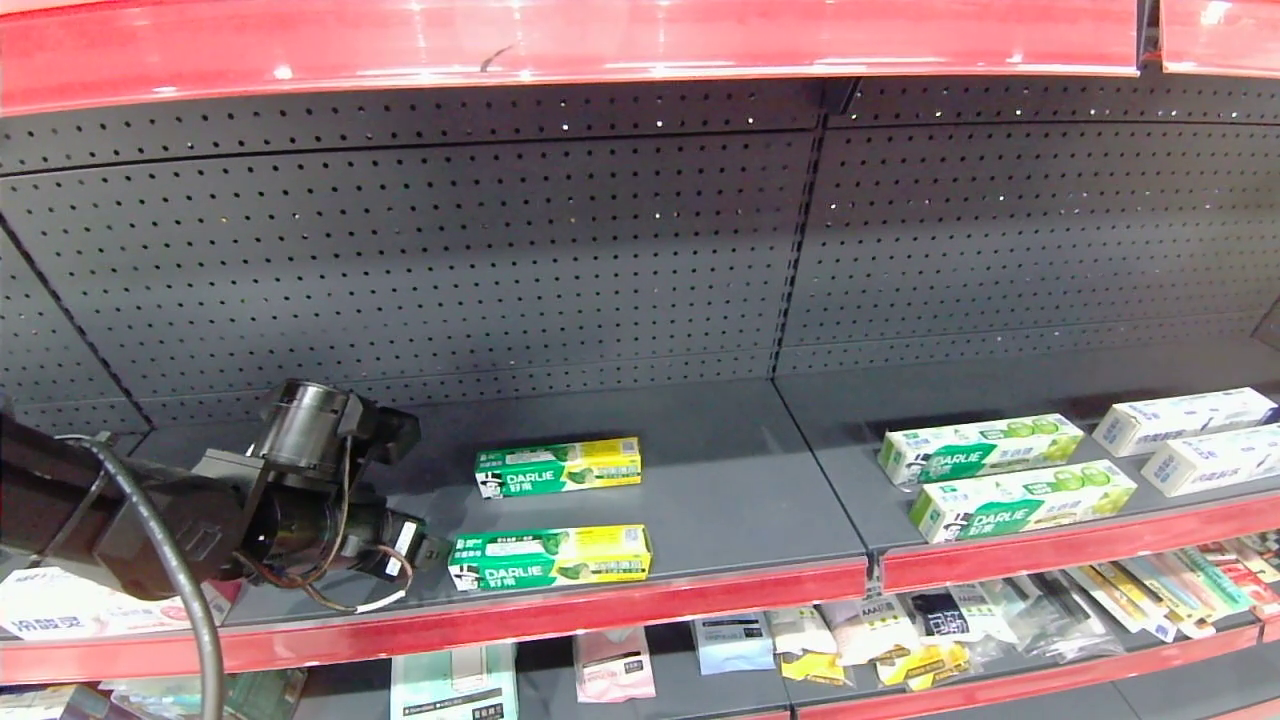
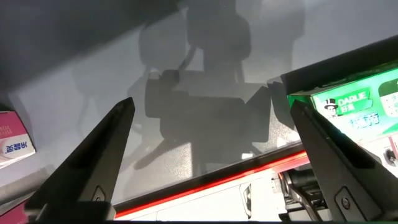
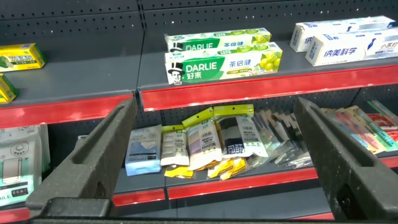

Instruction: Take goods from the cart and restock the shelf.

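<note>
Two green-and-yellow toothpaste boxes lie on the grey shelf [image 1: 740, 480], one at the front [image 1: 550, 557] and one behind it [image 1: 558, 467]. My left gripper [image 2: 211, 106] hovers low over the shelf's front edge, open and empty. The front box [image 2: 360, 99] lies just beside one of its fingers [image 2: 323, 149]. In the head view the left arm's wrist [image 1: 300, 470] sits left of that box. My right gripper [image 3: 214, 106] is open and empty. It stands back from the shelf, facing two green-and-white toothpaste boxes [image 3: 222, 62].
Right of the shelf divider lie two green-and-white boxes [image 1: 1020, 498] and two white boxes [image 1: 1185, 418]. A white-and-pink box [image 1: 70, 600] rests at the far left. The lower shelf holds several packets [image 1: 870, 630]. A red shelf edge [image 1: 600, 605] runs along the front.
</note>
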### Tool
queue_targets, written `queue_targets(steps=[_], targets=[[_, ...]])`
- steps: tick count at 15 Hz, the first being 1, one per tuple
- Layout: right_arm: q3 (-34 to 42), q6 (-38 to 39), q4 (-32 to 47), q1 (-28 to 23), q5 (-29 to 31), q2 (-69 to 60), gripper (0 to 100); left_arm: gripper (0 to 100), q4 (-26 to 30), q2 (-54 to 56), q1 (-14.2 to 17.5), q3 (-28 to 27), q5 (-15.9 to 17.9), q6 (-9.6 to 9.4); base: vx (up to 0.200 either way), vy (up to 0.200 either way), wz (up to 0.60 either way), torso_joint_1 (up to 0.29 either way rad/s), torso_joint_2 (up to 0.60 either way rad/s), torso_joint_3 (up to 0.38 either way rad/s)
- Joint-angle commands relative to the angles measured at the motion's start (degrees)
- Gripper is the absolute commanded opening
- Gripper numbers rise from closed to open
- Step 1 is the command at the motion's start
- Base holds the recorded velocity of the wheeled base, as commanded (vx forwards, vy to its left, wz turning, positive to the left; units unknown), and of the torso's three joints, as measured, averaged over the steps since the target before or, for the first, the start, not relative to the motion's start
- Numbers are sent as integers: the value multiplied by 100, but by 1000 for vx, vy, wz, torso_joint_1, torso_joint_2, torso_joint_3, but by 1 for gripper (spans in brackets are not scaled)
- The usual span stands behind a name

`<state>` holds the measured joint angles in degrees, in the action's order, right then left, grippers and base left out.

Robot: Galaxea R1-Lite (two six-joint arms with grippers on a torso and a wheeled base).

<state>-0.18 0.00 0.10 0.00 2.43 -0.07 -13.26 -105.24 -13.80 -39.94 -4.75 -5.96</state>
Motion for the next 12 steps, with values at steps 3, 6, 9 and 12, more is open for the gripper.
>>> queue_targets(steps=[3, 6, 9, 12], targets=[[1, 0, -1, 0, 4, 7, 100, 100, 8, 12, -9, 3, -8, -2, 0, 0, 0, 0, 0, 0], [1, 0, -1, 0, 4, 7, 100, 100, 8, 12, -9, -14, -8, -2, 0, 0, 0, 0, 0, 0], [1, 0, -1, 0, 4, 7, 100, 100, 8, 12, -17, -23, 1, -2, 0, 0, 0, 0, 0, 0], [1, 0, -1, 0, 4, 7, 100, 100, 8, 12, -61, -23, -8, -2, 0, 0, 0, 0, 0, 0]])
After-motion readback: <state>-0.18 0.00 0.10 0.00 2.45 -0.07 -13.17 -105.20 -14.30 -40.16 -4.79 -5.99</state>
